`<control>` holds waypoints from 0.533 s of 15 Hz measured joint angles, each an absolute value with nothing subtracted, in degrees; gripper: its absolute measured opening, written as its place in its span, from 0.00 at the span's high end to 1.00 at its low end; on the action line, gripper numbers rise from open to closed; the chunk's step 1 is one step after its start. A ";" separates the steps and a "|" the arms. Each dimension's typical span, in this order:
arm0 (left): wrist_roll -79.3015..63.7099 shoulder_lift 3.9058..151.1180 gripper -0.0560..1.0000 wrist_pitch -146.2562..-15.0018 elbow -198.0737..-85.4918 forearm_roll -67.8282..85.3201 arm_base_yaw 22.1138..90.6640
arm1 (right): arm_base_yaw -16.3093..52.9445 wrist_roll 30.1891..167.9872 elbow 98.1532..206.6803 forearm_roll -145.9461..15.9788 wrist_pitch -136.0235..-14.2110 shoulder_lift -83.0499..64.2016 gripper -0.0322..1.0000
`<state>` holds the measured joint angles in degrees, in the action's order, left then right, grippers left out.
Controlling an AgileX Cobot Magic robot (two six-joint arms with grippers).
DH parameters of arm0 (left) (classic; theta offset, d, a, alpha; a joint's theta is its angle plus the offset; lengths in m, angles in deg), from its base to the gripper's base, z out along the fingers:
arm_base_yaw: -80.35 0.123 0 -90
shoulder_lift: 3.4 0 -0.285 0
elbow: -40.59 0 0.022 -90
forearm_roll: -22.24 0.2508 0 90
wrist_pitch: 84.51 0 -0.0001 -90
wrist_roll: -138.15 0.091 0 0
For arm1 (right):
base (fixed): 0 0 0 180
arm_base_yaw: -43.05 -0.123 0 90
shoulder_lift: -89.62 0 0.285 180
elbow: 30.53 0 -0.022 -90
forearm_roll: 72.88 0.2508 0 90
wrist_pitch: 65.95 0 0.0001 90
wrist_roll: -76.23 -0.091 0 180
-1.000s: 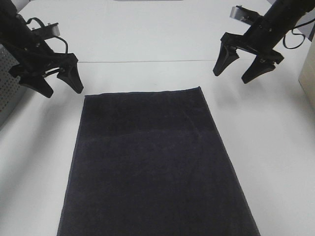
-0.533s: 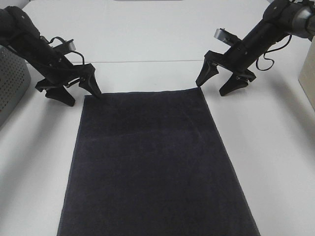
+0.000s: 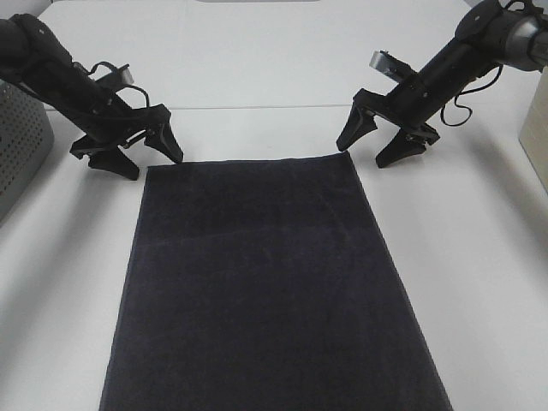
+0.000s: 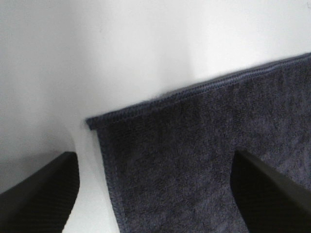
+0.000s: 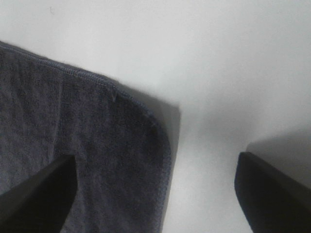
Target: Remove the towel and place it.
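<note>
White table [image 3: 257, 68] fills the high view, with a thin seam [image 3: 257, 107] running across it past the towel's far edge. Grey perforated box [image 3: 15, 141] at far left edge, partly cut off.

Left gripper [image 3: 152, 164] is low over the table at the towel's far left corner, jaws spread wide, nothing between them. In the high view one tip sits outside the left hem and the other is at the far hem near the corner. Left wrist view: one finger [image 4: 39, 194] over bare table, the other finger [image 4: 272, 194] over the cloth, with the stitched corner in the gap. Contact with the cloth: cannot tell.

Towel [image 3: 265, 291] is very dark navy, lying flat and spread out in the middle of the table, long axis running from the far side toward the camera, near end cut off by the frame. Hems stitched, surface smooth with faint creases.

Right gripper [image 3: 363, 154] is low at the far right corner, jaws spread wide, empty. Right wrist view: one finger [image 5: 34, 194] over the cloth, the other finger [image 5: 277, 194] over bare table, rounded corner between them. Whether the tips touch: cannot tell. Black cable [image 3: 462, 103] loops off the right arm.

Beige object [image 3: 535, 128] at far right edge, mostly out of frame.
</note>
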<state>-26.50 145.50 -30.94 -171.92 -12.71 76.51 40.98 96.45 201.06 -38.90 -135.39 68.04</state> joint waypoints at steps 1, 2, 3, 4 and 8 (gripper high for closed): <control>-26.50 145.50 0.19 -30.88 -171.92 -12.71 76.51 | 40.98 96.34 201.06 -38.96 -135.39 68.04 0.15; -26.44 145.50 0.19 -30.88 -171.92 -12.65 76.34 | 40.76 96.28 201.06 -39.30 -135.39 68.04 0.16; -26.38 145.50 0.19 -30.83 -171.92 -12.59 76.00 | 40.18 96.22 201.34 -39.93 -135.39 68.16 0.16; -26.27 145.50 0.19 -30.77 -171.97 -12.53 75.77 | 39.84 96.05 201.46 -40.28 -135.34 68.21 0.17; -26.61 145.73 0.19 -31.86 -171.97 -12.65 71.87 | 33.77 93.93 202.32 -43.26 -135.39 69.19 0.20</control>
